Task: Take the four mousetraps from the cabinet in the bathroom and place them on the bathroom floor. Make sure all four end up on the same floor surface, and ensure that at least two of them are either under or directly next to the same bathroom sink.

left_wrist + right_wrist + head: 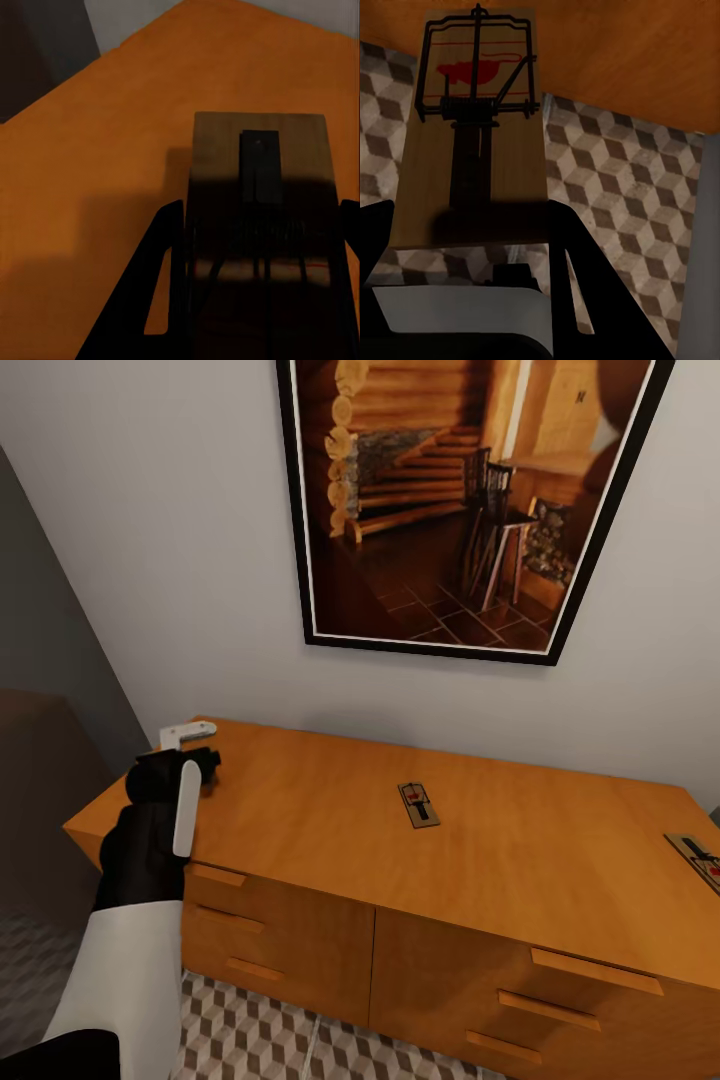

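While each hand grips a mousetrap, left hand [255, 300] over the cabinet worktop [300, 810], right hand [457, 262] above bathroom floor [622, 187], two mousetraps [418, 803] lie on the worktop, one in the middle, one at the right edge; none is placed.

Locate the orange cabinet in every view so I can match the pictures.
Head view: cabinet across the lower half, drawers facing us.
Left wrist view: its top behind the left-held mousetrap.
Right wrist view: orange strip beyond the right-held mousetrap.
Shared landmark: cube-patterned floor, head and right wrist views.
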Motion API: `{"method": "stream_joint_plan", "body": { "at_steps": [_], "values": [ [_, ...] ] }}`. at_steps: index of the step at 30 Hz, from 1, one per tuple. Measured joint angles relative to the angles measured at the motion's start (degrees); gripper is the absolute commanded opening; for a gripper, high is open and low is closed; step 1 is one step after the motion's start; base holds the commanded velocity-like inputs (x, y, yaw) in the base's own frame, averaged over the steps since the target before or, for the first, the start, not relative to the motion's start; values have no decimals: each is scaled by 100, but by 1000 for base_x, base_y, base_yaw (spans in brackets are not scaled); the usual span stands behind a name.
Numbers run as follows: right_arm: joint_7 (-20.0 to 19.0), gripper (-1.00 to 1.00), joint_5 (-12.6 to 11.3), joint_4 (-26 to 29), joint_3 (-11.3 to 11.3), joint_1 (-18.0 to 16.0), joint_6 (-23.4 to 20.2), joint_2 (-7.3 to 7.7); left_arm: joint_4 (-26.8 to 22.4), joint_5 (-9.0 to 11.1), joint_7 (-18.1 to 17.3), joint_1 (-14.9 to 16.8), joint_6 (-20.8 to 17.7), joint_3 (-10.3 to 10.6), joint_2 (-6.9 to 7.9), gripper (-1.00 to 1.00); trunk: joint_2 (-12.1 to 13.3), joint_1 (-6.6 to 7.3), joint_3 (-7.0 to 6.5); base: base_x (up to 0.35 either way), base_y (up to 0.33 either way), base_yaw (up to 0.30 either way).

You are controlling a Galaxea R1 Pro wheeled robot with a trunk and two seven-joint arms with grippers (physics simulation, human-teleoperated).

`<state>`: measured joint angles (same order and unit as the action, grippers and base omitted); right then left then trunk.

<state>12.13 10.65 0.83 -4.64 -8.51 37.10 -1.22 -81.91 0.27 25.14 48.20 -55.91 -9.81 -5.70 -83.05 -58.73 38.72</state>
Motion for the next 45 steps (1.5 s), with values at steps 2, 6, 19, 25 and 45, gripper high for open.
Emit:
{"method": "stream_joint_plan", "body": {
  "at_steps": [2,6,19,25,45],
  "values": [
    [-1,-100,0,0,0,-1,0,0,-41,2,0,-1,-4,13,-3,-100,0,0,0,0,0,0],
    [4,-100,0,0,0,-1,0,-1,-112,4,-1,0,-6,79,-6,-100,0,0,0,0,0,0],
    [3,-100,0,0,0,-1,-1,-1,-131,3,0,-6,-21,142,-3,-100,0,-1,0,-29,32,0],
    [-3,-100,0,2,0,-1,-1,0,-128,3,0,-8,-24,142,1,-100,0,-2,0,-198,212,0],
    [-3,-100,0,0,0,-1,-1,7,-72,12,0,-16,-26,143,-7,-100,0,-3,0,-271,158,0]
  ]
}}
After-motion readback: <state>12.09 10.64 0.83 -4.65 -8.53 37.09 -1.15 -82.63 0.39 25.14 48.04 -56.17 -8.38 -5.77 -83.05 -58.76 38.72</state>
